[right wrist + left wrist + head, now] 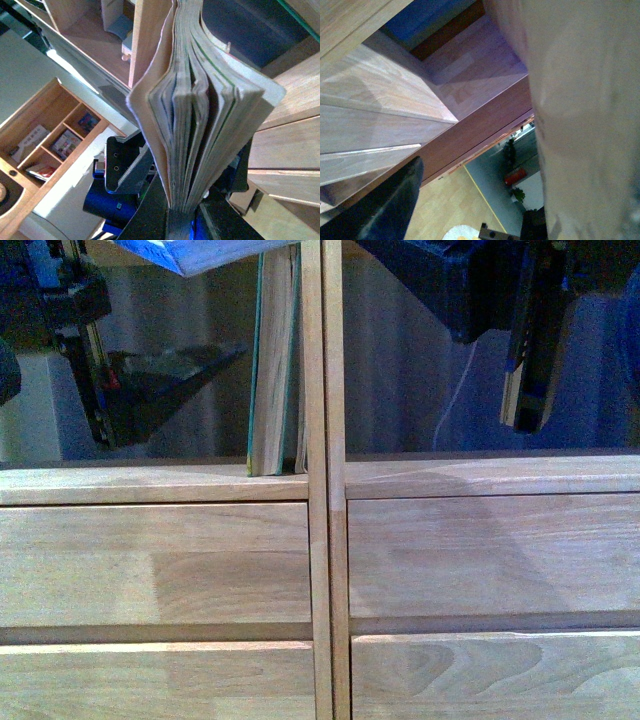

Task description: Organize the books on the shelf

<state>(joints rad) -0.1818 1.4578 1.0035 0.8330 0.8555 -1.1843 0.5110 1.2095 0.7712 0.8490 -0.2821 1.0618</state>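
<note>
Clamping paperback [200, 125] edge, right gripper [182, 220] hangs at open right bay [480, 478].

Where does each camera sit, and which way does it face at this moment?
Front view: on the body, facing the shelf head-on; the teal book stands in its left bay; left arm and right arm show in the upper corners.
Left wrist view: on the left wrist, close against the shelf's wood, floor beyond; one dark jaw shows.
Right wrist view: on the right wrist, looking along a fanned book clamped in its jaws.
Shared: all three show the shelf's light wood.
</note>
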